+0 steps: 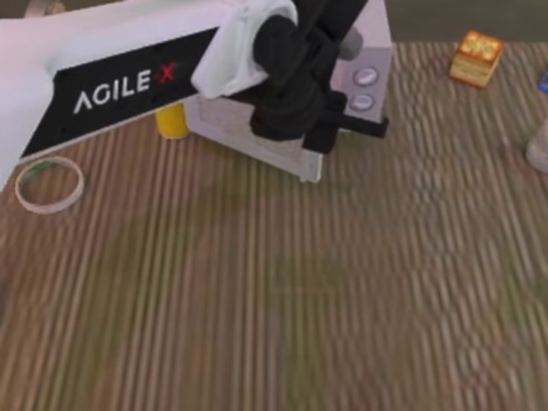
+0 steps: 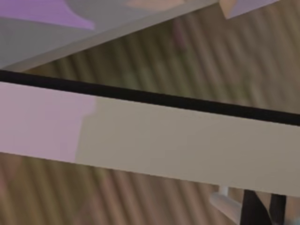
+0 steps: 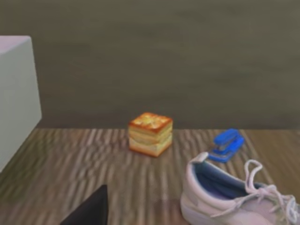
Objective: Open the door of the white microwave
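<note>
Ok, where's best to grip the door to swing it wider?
Take the door at its free upright edge, the end nearest the knobs, where the left end effector sits. Come from above and in front: the panel stands ajar, hinged at its left end, so that edge likely gives most leverage.

The left arm (image 1: 128, 77) covers most of the white microwave (image 1: 372, 51) in the top view, and the picture's upper edge cuts off its back. The left claw (image 1: 321, 137) sits over the door (image 1: 257, 141), hiding the handle; whether its fingers grip cannot be told. A yellow object (image 1: 171, 122) shows only partly beneath the arm. The white shoe (image 3: 234, 199) is cut by the right wrist view's lower edge. The right claw shows only as a dark tip (image 3: 91, 211).
</note>
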